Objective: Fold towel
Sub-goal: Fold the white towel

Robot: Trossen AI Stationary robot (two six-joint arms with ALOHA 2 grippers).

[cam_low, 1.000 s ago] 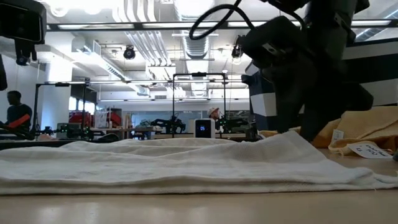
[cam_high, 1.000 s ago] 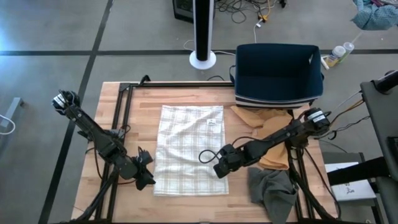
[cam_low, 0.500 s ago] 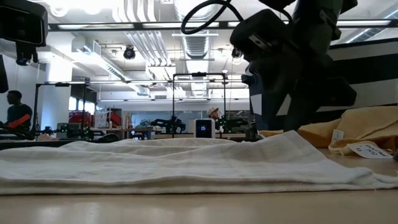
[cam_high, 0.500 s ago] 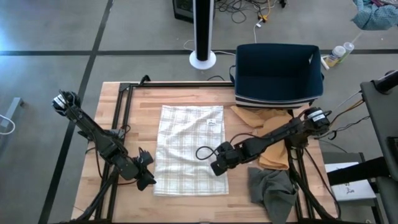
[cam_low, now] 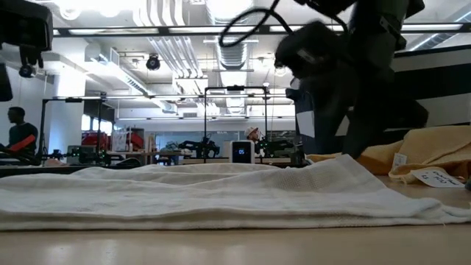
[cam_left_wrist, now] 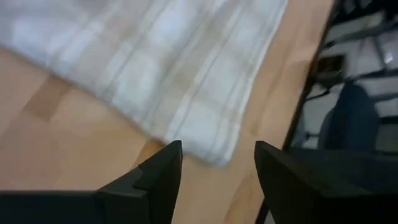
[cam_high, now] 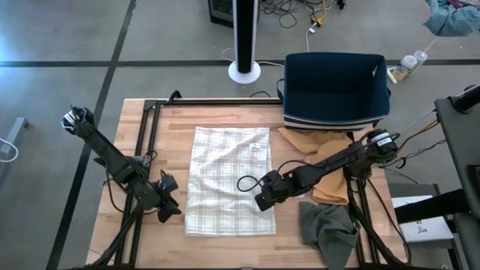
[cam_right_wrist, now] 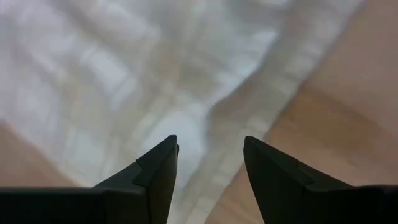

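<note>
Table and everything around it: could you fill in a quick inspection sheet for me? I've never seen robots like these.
Surface: wooden table, black frame rails.
Job's things: checked towel spread flat, unfolded.
Clutter: tan cloth, grey cloth, dark blue bin.
Grippers: left gripper beside the towel's edge, fingers open, empty; right gripper over the towel's right edge, fingers open.
Cables: black loop at the right arm.
Surroundings: concrete floor, white fan stand, person far off.

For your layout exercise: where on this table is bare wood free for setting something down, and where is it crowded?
Free: the strip between the plaid towel and the table's left rail, ahead of the left gripper. Crowded: the right side, with the navy bin, tan cloth, grey cloth and right gripper.
</note>
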